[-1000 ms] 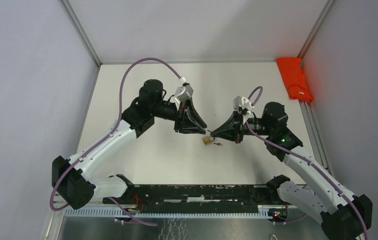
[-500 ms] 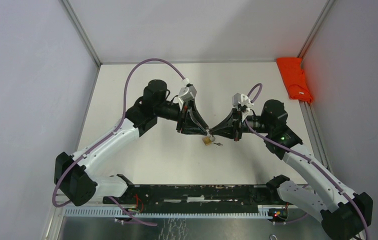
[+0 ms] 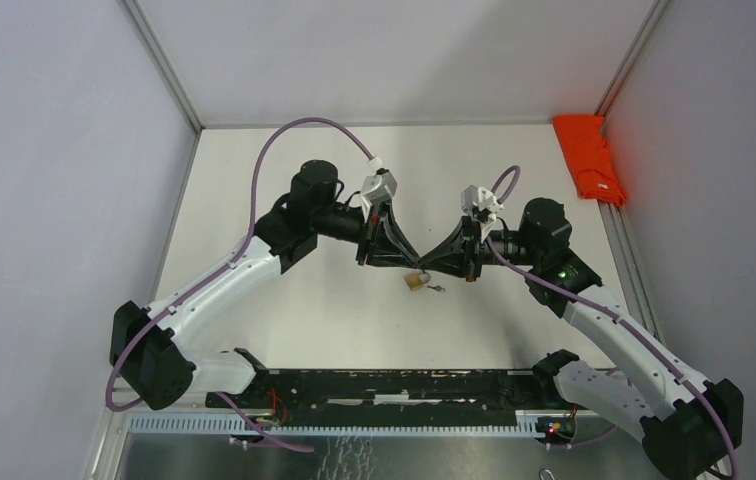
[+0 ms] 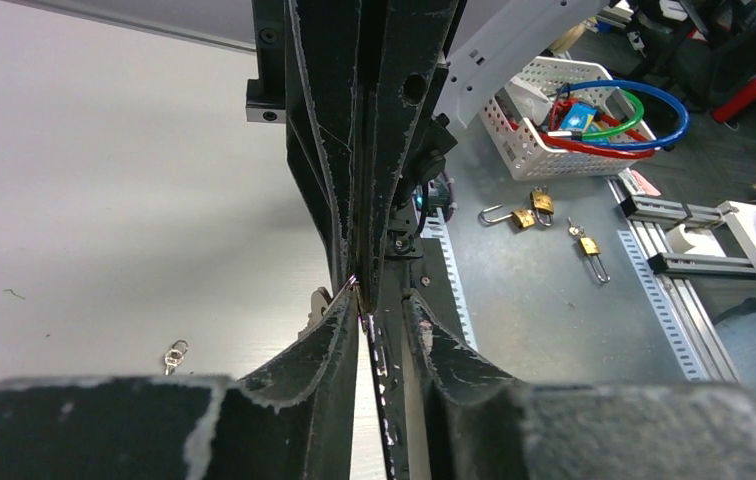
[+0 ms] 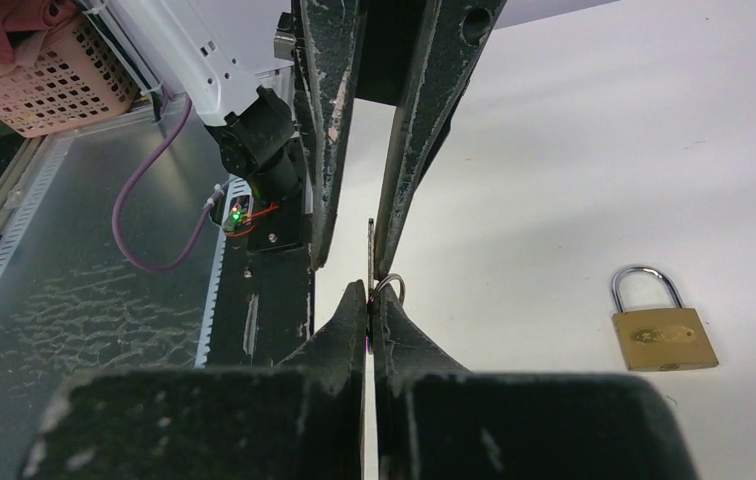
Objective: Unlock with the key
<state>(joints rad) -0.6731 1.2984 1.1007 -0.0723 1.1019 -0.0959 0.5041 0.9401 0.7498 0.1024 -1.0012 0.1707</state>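
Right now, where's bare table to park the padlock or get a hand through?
Free: the far strip of table behind both arms; the near band between the padlock and the base rail. Crowded: centre, where left gripper and right gripper, pinching the key, meet tip to tip by the padlock and a small metal piece. Orange cloth fills the far right corner.

padlock (image 5: 664, 338): brushed brass, glossy steel shackle | table (image 3: 354, 320): matt white | jaws: scuffed black plastic

Padlock (image 3: 415, 282): on the table (image 3: 354, 320), middle, close beside the meeting tips of left gripper (image 3: 410, 262) and right gripper (image 3: 426, 265).
Cloth (image 3: 590, 157): at the table's far right edge.
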